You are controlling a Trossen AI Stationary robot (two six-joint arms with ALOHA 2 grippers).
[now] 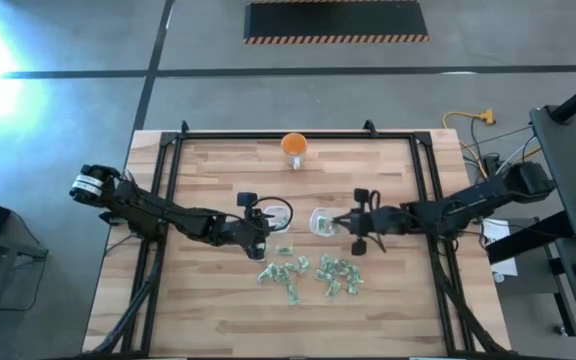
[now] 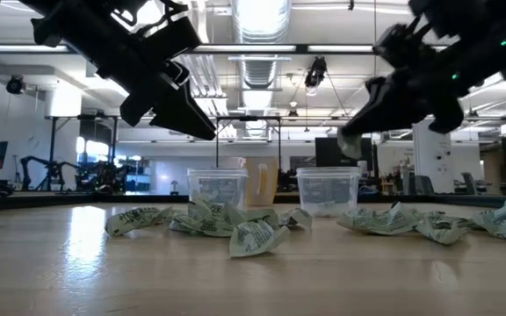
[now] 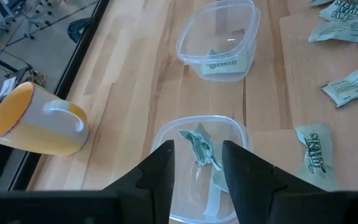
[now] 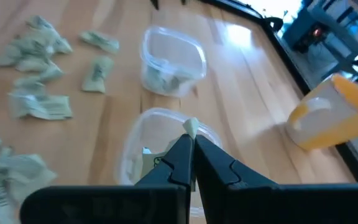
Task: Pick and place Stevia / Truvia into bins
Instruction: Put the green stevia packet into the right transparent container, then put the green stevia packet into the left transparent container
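The right gripper [image 4: 190,148], pinching a pale paper sachet [image 4: 191,127], hovers over its clear squarish plastic bin [image 4: 143,134] at table centre, three o'clock of the spread left gripper [image 3: 196,163], apparently for release.

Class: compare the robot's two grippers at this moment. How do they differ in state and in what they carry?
The left gripper is open and empty; the right gripper is shut on a sachet. The left hangs above the left bin, the right above the right bin. Both bins already hold sachets.

We count two clear bins [image 1: 277,213] [image 1: 322,221], one orange cup [image 1: 294,147], and over a dozen loose sachets [image 1: 313,276].
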